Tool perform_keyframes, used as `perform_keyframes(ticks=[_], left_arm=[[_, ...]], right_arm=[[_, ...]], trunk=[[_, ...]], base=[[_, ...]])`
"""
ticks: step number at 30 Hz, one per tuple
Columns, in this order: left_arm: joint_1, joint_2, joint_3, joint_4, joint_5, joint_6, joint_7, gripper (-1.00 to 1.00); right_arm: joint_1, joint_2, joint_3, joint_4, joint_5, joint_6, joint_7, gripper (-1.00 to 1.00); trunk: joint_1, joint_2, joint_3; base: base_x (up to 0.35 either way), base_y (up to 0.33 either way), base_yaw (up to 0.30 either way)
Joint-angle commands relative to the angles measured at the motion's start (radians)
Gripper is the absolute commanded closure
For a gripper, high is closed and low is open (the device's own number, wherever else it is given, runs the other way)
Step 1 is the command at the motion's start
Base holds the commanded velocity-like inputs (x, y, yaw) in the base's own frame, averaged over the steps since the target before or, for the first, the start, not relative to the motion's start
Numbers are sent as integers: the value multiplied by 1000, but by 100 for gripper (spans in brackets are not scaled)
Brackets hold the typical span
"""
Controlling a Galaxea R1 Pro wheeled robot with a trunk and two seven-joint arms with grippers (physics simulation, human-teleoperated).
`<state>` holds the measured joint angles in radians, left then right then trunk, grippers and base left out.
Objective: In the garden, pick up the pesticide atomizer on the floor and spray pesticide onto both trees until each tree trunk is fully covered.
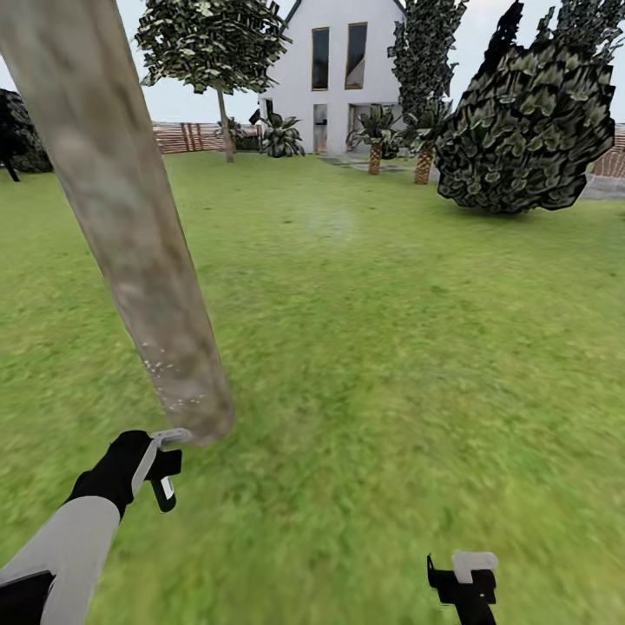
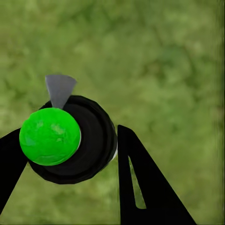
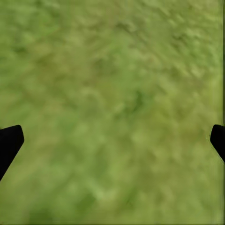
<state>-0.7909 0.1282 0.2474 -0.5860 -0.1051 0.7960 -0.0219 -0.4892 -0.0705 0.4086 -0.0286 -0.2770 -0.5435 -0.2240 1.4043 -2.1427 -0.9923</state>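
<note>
The left gripper (image 1: 161,469) is clamping the pesticide atomizer (image 2: 70,140) beside the near tree trunk (image 1: 130,234) — white specks are dotting only its base. The right gripper (image 1: 464,577) is hanging apart, empty. Next — likely spraying higher.

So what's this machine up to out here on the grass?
The robot is standing on a garden lawn beside a tree trunk. Its left gripper is closed around a small dark atomizer, held close to the base of the trunk. A few fine white specks of pesticide dot the lower bark, while most of the trunk looks bare. The right gripper is open and empty over the grass. Another tree stands farther off, near the white house.
</note>
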Motion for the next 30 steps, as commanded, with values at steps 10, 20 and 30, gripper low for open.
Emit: perform_keyframes(ticks=[10, 20, 30], left_arm=[[-2, 9, 1, -14, -14, 15, -7, 100], [-111, 5, -1, -163, -6, 220, -13, 100], [-150, 13, -7, -67, -9, 216, -22, 100]], right_arm=[[0, 0, 9, 0, -7, -1, -3, -100], [0, 0, 9, 0, -7, -1, -3, -100], [0, -2, 9, 0, -7, -1, -3, -100]], trunk=[[0, 0, -1], [0, 0, -1], [0, 0, -1]], base=[[91, -261, 126], [-5, -28, 275], [41, -27, 24]])
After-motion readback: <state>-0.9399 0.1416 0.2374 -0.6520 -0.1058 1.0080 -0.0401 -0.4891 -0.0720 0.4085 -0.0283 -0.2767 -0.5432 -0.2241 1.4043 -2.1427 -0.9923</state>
